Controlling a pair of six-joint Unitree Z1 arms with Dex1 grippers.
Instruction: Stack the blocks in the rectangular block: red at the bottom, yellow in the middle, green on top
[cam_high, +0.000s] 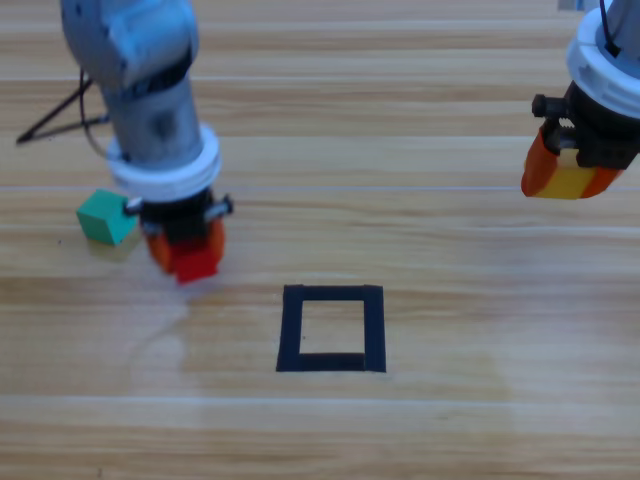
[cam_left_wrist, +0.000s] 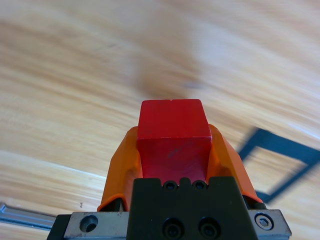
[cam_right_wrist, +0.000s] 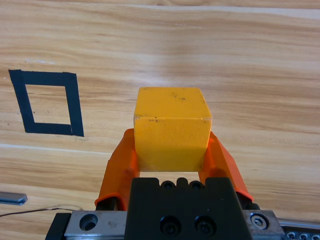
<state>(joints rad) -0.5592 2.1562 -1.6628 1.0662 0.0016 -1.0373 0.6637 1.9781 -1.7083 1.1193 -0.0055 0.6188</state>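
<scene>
Progress on the stack stands at nil: the black tape frame (cam_high: 332, 328) on the wooden table (cam_high: 450, 420) holds no cube inside it. All three placements are judged outstanding, red first, then yellow, then green.

Left gripper (cam_high: 188, 252) stands to the left of the frame and a little beyond it, jaws clamped on the small matte red cube (cam_high: 196, 264). The left wrist view confirms the hold, the red cube (cam_left_wrist: 173, 135) seated between the two orange jaws with the frame (cam_left_wrist: 280, 162) ahead and to one side. The red cube appears clear of the table, though the height cannot be fixed with certainty.

Right gripper (cam_high: 570, 180) hangs well to the right of the frame and beyond it, jaws closed on the small plain yellow cube (cam_high: 567, 183). The right wrist view shows the yellow cube (cam_right_wrist: 172, 132) gripped on two faces, the frame (cam_right_wrist: 47, 102) well apart from it.

Small teal-green cube (cam_high: 106, 216) rests on the table, far left of the frame, just beside the left gripper, ungripped.

Count: three cubes, one of each colour; one frame; two grippers, both loaded.
</scene>
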